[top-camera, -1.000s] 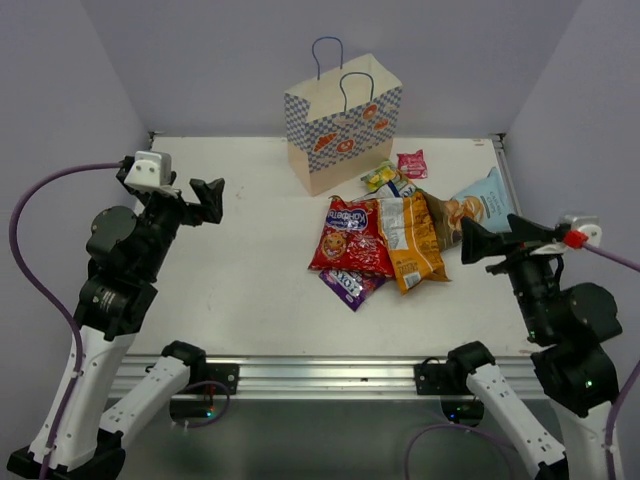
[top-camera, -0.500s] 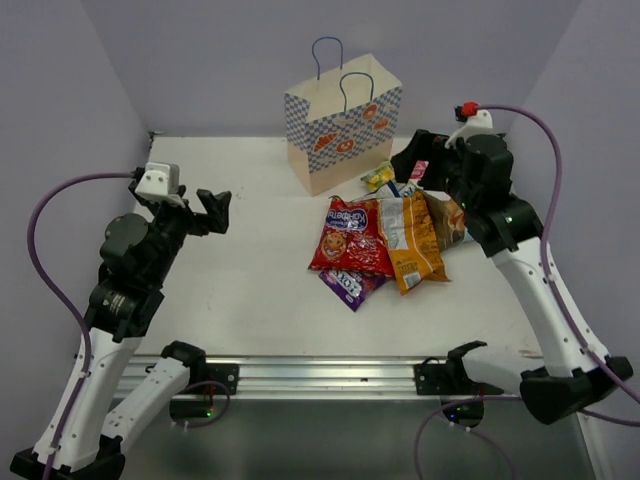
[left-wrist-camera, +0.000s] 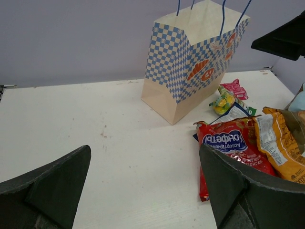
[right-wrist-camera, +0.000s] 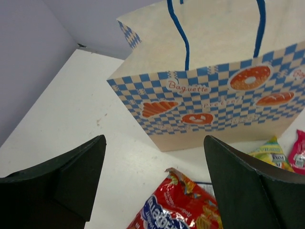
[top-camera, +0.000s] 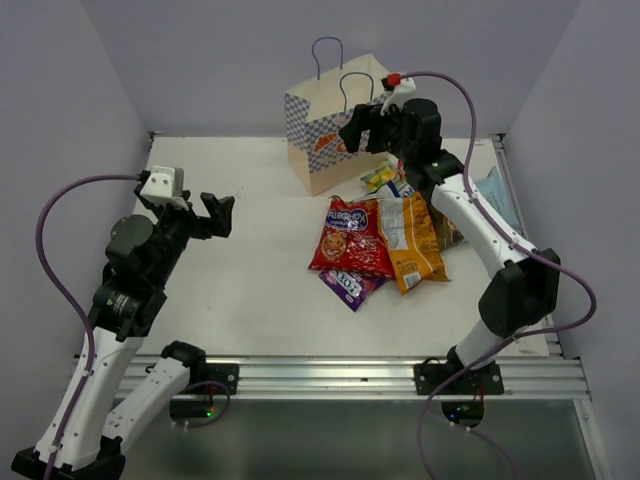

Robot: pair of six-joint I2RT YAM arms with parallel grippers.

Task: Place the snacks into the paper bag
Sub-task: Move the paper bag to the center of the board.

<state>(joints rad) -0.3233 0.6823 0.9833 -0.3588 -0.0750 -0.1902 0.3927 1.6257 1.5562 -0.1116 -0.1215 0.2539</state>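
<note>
Swinging up from low at the counter's right edge, the right end effector [top-camera: 362, 125] now hangs spread and empty in front of the paper bag [top-camera: 322, 140], hiding part of its printed side. That bag stands upright at the far end of the counter [top-camera: 230, 280], its inside partly visible. Beside it lie the snacks [top-camera: 385, 240], overlapping; the light-blue bag is mostly hidden behind the right arm. Off to the left, the left end effector [top-camera: 212, 212] gapes wide, holding nothing
</note>
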